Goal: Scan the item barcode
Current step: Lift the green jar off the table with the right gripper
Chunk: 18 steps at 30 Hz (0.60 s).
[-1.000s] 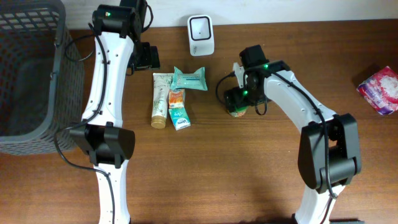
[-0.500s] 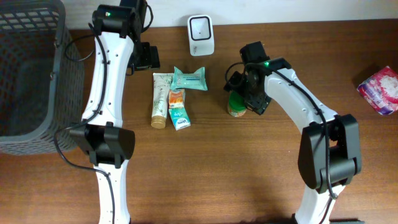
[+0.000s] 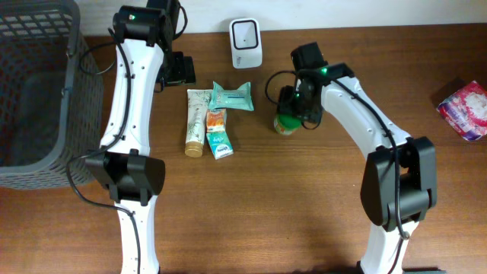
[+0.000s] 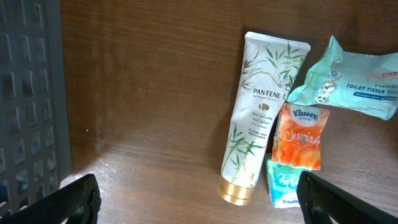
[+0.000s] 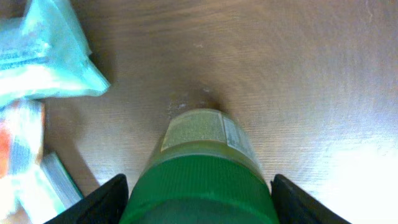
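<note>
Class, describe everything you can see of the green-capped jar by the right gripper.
The jar is small, with a wide dark green cap, a pale printed label and a yellowish body. It seems to stand upright on the wooden table, right of the wipes pack. The right gripper straddles its cap; whether the fingers touch it is unclear.

Green-lidded jar (image 5: 198, 168) partly off-frame below

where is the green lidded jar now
Overhead view, right of centre: the jar stands between the fingers of the right hand, right of the wipes pack and below the scanner.
</note>
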Tool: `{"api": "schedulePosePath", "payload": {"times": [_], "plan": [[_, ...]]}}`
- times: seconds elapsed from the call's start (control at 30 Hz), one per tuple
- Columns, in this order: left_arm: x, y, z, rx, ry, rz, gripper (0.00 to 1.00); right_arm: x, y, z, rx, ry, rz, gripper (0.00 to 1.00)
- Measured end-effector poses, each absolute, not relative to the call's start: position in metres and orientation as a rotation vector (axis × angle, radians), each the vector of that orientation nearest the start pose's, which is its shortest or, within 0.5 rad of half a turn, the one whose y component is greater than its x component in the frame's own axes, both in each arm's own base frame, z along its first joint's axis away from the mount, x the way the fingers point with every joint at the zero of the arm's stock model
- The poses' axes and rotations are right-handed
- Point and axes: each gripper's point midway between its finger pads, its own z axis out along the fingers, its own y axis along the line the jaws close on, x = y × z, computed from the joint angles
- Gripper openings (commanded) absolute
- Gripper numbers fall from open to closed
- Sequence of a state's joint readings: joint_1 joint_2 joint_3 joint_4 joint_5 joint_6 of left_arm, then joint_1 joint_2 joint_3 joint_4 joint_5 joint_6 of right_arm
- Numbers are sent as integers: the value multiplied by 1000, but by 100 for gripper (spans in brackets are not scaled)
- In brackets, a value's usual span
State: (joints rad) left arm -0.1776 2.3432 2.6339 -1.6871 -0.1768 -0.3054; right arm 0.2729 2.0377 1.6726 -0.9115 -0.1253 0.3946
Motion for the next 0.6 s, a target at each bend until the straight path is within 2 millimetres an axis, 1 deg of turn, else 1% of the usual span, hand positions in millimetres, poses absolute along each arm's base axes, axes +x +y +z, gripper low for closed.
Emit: {"api": "schedulePosePath", "payload": {"times": [0.03,0.07,0.17,0.2,0.23,0.27,0.3,0.33,0.37,0.47,0.5,0.53,0.6], "plan": [[462,-52,191,-209,2917,191,99,433,144,86,-114,2890,278,67],[462,-52,191,-209,2916,191,99,428,143,84,-249,2897,256,66],[462,-52,191,-209,2916,191,99,413,139,78,-514,2920,221,66],[462,-52,191,-209,2917,191,99,410,138,77,-578,2921,217,66],[462,-52,191,-209,2916,191,99,408,138,75,-655,2914,210,69],[462,-52,191,-209,2917,191,99,408,138,75,-674,2910,209,80],[462,-52,191,-209,2916,191,99,408,138,75,-689,2905,207,85],[462,-52,191,-209,2917,191,99,408,138,75,-699,2902,207,99],[462,-52,191,-209,2917,191,99,408,138,75,-717,2897,205,99],[462,-52,191,-209,2916,191,99,410,138,76,-624,2913,213,99],[462,-52,191,-209,2916,191,99,412,139,76,-488,2934,225,99],[462,-52,191,-209,2916,191,99,413,139,76,-415,2944,232,99],[462,-52,191,-209,2917,190,99,414,139,77,-106,2984,258,99]]}}
